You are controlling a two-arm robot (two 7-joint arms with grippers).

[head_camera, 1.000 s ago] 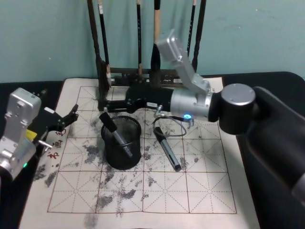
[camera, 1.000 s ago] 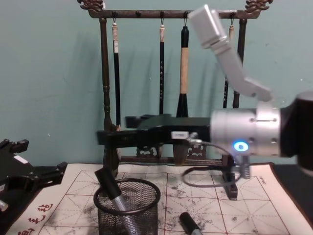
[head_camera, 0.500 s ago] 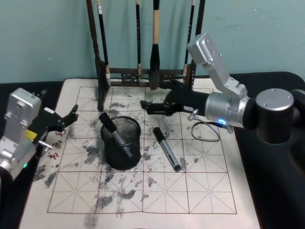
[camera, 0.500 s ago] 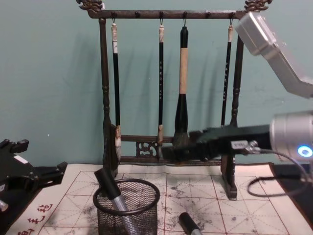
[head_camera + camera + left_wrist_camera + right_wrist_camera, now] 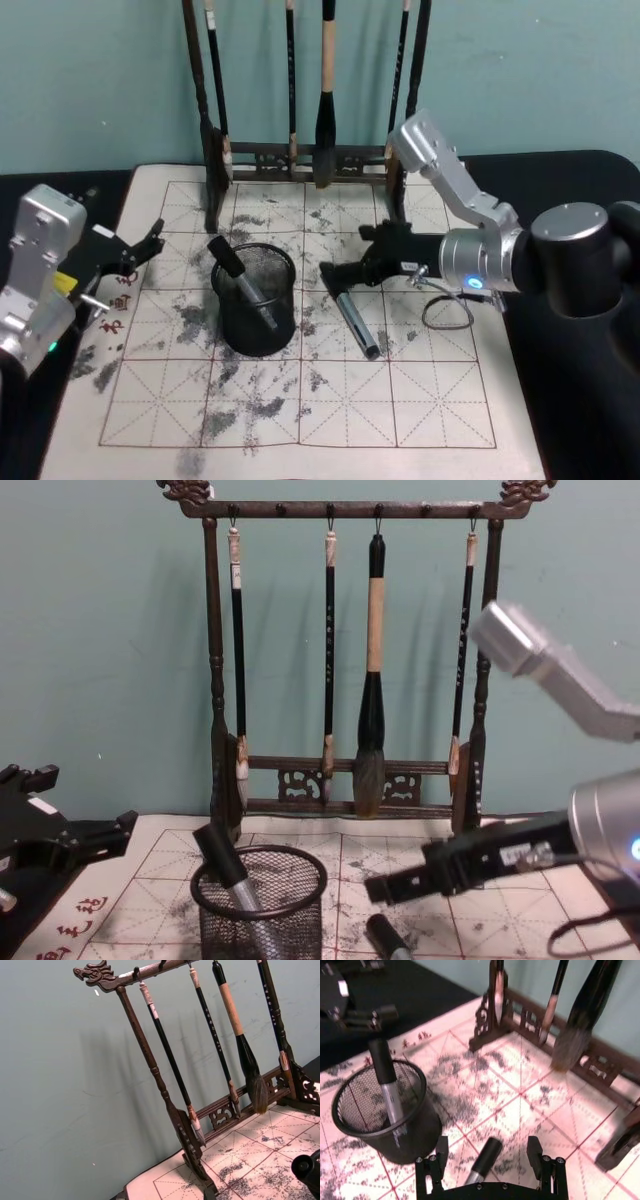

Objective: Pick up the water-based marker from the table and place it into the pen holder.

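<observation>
The right gripper (image 5: 345,262) has left the pen holder (image 5: 257,305) and dropped towards the marker (image 5: 356,322) lying on the table (image 5: 430,400) just beside it; jaws apart above its cap, so grasping seems next; the left gripper (image 5: 128,257) waits at the table's left edge

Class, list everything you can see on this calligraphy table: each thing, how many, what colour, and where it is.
table: one, whitish mat with a red grid and grey ink stains, under everything.
pen holder: one, black wire mesh, left of the mat's centre.
marker in the holder: one, black cap and grey barrel, leaning with the cap up.
marker on the mat: one, black cap and grey barrel, lying flat just right of the holder, apart from it.
brush rack: one, dark brown wood, along the mat's far edge.
brushes: four, dark with pale sections, hanging from the rack.
left gripper: one, black, open, at the mat's left edge.
right gripper: one, black, open, fingers above the lying marker's cap.
</observation>
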